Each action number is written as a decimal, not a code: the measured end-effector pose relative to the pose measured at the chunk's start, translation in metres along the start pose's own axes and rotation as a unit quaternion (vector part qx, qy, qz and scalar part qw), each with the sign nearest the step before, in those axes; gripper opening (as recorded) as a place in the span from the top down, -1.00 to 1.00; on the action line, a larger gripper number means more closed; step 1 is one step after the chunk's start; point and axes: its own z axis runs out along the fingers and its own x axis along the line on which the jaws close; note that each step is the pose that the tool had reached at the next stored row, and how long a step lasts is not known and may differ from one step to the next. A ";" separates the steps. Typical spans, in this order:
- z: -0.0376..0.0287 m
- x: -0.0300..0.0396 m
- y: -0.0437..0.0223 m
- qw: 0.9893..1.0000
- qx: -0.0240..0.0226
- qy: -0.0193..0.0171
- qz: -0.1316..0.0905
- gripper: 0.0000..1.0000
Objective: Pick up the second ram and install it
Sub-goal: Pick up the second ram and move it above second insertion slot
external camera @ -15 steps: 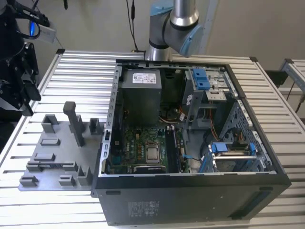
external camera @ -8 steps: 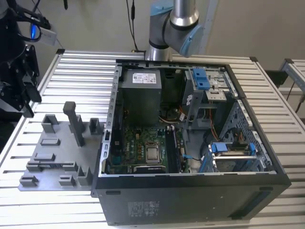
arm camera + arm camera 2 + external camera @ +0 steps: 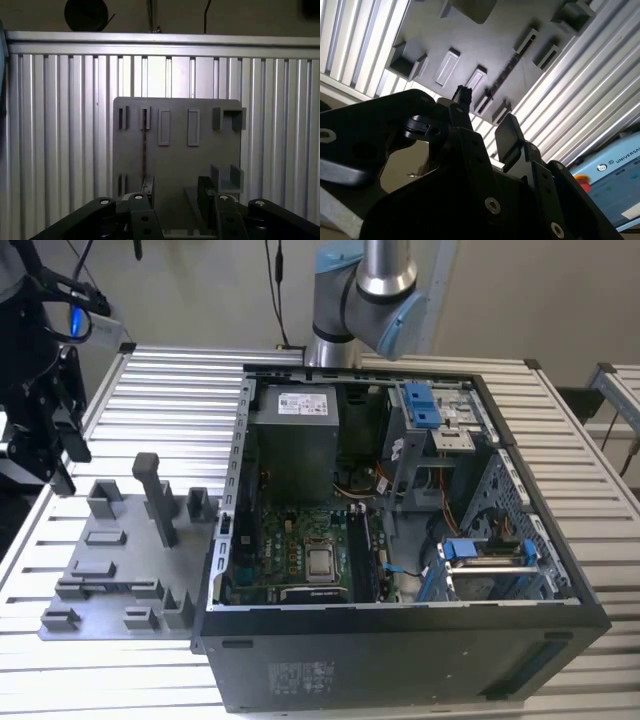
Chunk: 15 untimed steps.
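The second ram [image 3: 144,142] is a thin dark strip standing on edge between two small holder blocks on the grey holder plate [image 3: 175,160]. In the second wrist view the ram [image 3: 507,75] runs along the same plate [image 3: 485,35]. My gripper [image 3: 176,189] hangs above the plate, open, with nothing between its black fingers [image 3: 148,184], and the ram lies beyond them. In the second wrist view the gripper [image 3: 485,111] also stands open and apart from the ram. In the exterior view the gripper [image 3: 62,455] is at the far left, beside the plate [image 3: 120,580].
The open computer case [image 3: 400,540] stands at the exterior view's right of the plate, with the motherboard's black slots [image 3: 362,550] inside. Tall grey holder blocks [image 3: 155,495] rise from the plate. A ribbed aluminium table [image 3: 170,390] lies under everything.
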 end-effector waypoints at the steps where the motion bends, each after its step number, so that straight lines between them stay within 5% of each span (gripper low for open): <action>1: 0.0017 0.0000 -0.0001 1.000 0.000 0.000 0.000 0.04; 15: 0.0229 0.0008 -0.0009 1.000 0.000 0.000 0.000 0.04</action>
